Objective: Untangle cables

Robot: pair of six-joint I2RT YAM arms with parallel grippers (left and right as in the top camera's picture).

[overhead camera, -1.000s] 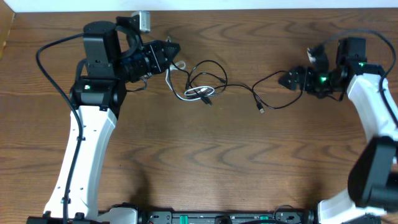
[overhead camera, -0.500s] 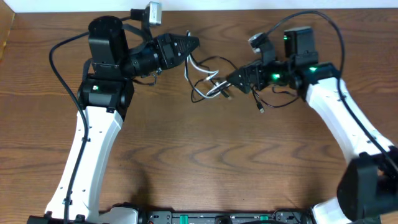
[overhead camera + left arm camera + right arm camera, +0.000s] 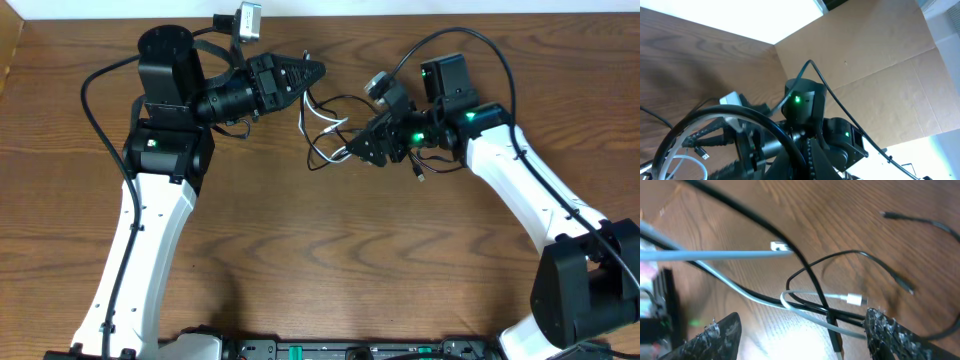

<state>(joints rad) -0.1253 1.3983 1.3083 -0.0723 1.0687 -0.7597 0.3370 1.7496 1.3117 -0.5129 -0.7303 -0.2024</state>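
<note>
Cables (image 3: 328, 138): one thin white cord (image 3: 318, 113) and thin black cord looped through it. They hang in a loose knot above the brown wooden table (image 3: 300, 260), toward the back and between the two arms.

Change over the last second: the right arm has swung in from the far right edge. Its black two-finger right gripper (image 3: 362, 150) now sits at the right side of the knot. The black two-finger left gripper (image 3: 316, 70) has shifted a little to the right and back, and the knot has drifted that way with it. The black cord used to stretch out towards the right. It now lies slack and bunched under the right forearm, with its small black plug (image 3: 421, 177) loose on the wood.

Left gripper: fingers pinched to a point above the upper left of the knot. White strands rise to it, so it looks clamped on the white cord. The left wrist view does not show the pinch itself.

Right gripper: jaws spread wide with nothing held. In the wrist view its rough black fingers (image 3: 720, 335) stand on either side of a crossing. There the white cord and its small white plug (image 3: 855, 299) overlap a black loop (image 3: 850, 253).

Reading: one arm anchors and the other is lined up for a fresh grab. The separating pull has not begun. My guess is that closing here risks catching both cords at once, since they lie touching between the fingers.
</note>
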